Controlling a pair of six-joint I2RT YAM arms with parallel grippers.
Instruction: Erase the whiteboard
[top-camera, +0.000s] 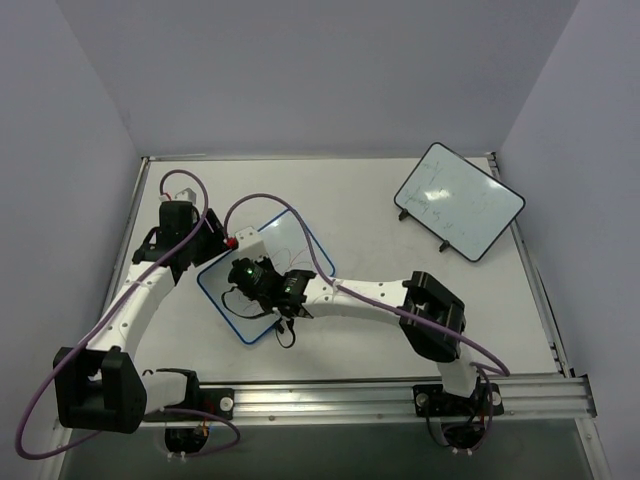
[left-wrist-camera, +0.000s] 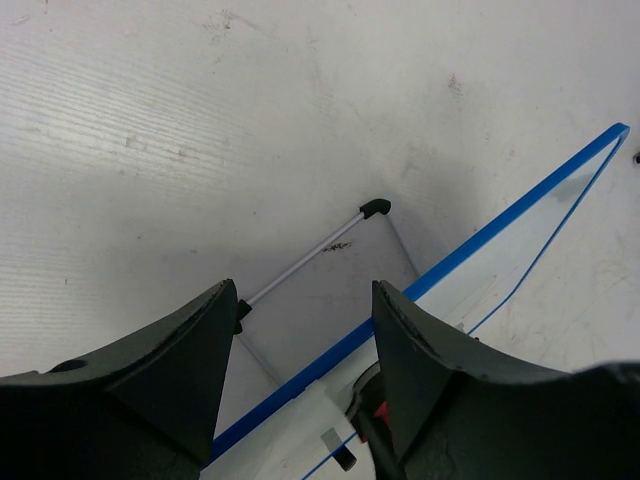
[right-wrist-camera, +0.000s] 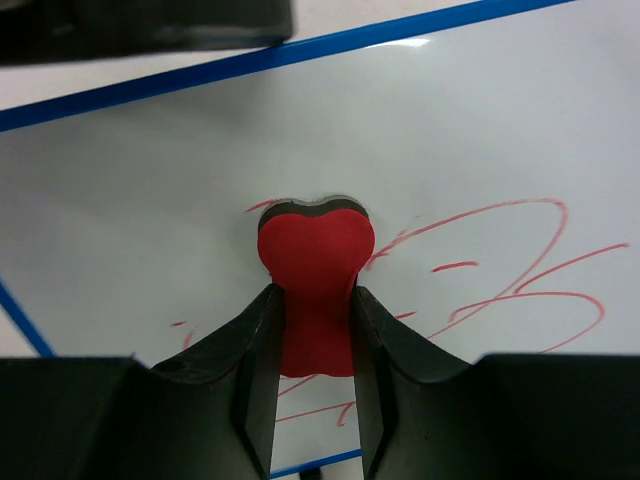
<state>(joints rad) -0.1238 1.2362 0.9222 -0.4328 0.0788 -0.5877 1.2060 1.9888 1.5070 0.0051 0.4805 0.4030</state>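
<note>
The whiteboard (top-camera: 300, 245), white with a thin blue frame, lies tilted at the table's middle left. My right gripper (top-camera: 250, 278) reaches over it and is shut on a red eraser (right-wrist-camera: 315, 250), which is pressed flat on the board (right-wrist-camera: 450, 120). Red scribbles (right-wrist-camera: 500, 270) run to the right of the eraser and under the fingers. My left gripper (top-camera: 212, 240) is at the board's upper left edge. In the left wrist view its jaws (left-wrist-camera: 305, 295) stand apart, straddling the blue frame (left-wrist-camera: 480, 240), with the board's stand bar (left-wrist-camera: 310, 255) beyond.
A second whiteboard (top-camera: 458, 200) with a black frame and faint marks stands at the back right of the table. Purple cables loop over both arms. A metal rail (top-camera: 400, 395) runs along the near edge.
</note>
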